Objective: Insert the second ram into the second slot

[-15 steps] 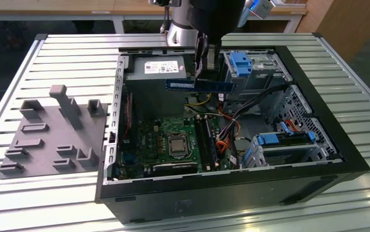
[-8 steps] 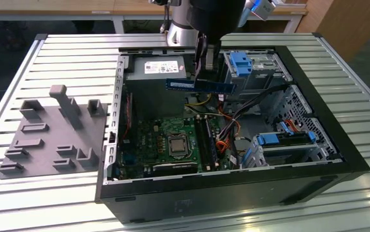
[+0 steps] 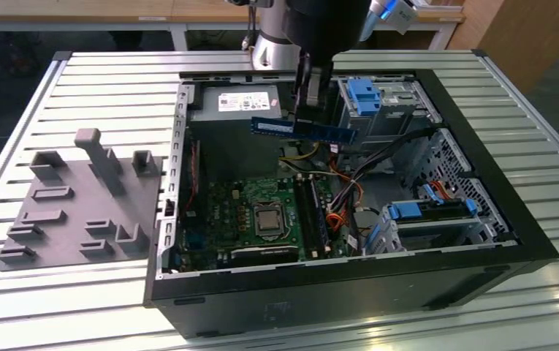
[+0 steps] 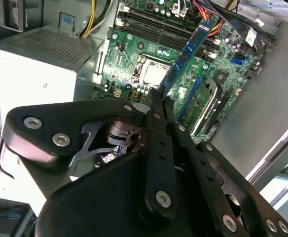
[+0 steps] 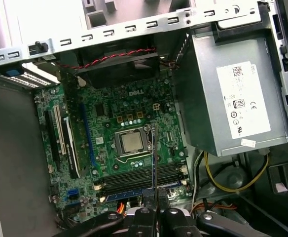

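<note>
Bright, even light; soft shadows

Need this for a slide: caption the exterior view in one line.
Pincer holds the blue RAM stick above the motherboard of the open computer case, not yet seated in a slot.

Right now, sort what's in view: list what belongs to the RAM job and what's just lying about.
Job in hand:
- ram, held above the open case
- gripper, shut on the ram
- slots

Lying about:
- grey rack on the table
- power supply
- blue clips
- cables
</note>
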You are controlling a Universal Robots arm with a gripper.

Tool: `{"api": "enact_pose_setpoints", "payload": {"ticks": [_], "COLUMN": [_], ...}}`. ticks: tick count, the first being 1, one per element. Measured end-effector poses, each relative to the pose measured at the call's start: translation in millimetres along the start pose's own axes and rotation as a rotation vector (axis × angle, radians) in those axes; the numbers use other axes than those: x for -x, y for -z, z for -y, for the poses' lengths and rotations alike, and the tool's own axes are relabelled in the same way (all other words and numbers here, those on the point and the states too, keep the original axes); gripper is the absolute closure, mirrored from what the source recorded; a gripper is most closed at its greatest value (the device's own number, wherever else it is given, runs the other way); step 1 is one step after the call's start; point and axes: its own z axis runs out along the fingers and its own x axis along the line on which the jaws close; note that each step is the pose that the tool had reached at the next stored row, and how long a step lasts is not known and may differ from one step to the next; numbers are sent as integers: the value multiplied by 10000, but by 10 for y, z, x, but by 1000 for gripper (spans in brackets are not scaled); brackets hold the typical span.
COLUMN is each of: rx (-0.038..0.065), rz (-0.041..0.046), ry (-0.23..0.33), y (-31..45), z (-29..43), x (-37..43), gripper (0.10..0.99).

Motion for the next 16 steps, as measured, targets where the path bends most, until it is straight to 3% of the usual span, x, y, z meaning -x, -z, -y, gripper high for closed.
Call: {"api": "enact_pose_setpoints", "payload": {"ticks": [16], "rx": [-9], "rz": [38], "ry": [-1289], "y": [-3], "z": [0], "x": [0], "gripper": [953]}}
